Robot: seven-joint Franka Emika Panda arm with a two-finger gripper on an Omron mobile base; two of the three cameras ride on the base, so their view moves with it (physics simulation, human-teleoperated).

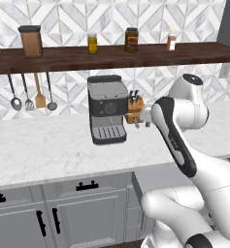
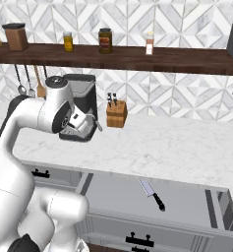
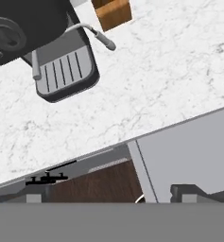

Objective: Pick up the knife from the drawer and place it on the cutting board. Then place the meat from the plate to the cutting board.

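Observation:
The drawer [image 2: 113,197] stands pulled open below the marble counter, its grey floor bare except for the knife [image 2: 152,194]. The knife lies flat near the middle, silvery blade pointing back-left and black handle toward the front. My gripper [image 1: 139,122] hovers high over the counter in front of the coffee machine, well up and left of the knife. In the hand view my gripper [image 3: 111,196] has its fingertips [image 3: 35,197] set wide apart, open with nothing between them, and the drawer's inside [image 3: 189,151] lies to the right. The cutting board, the plate and the meat are out of view.
A black coffee machine [image 1: 107,114] and a wooden knife block [image 2: 116,114] stand at the back of the counter [image 2: 177,147]. A dark shelf [image 2: 137,56] with jars runs above, utensils hang at the left. Grey cabinet doors [image 1: 82,218] sit under the counter.

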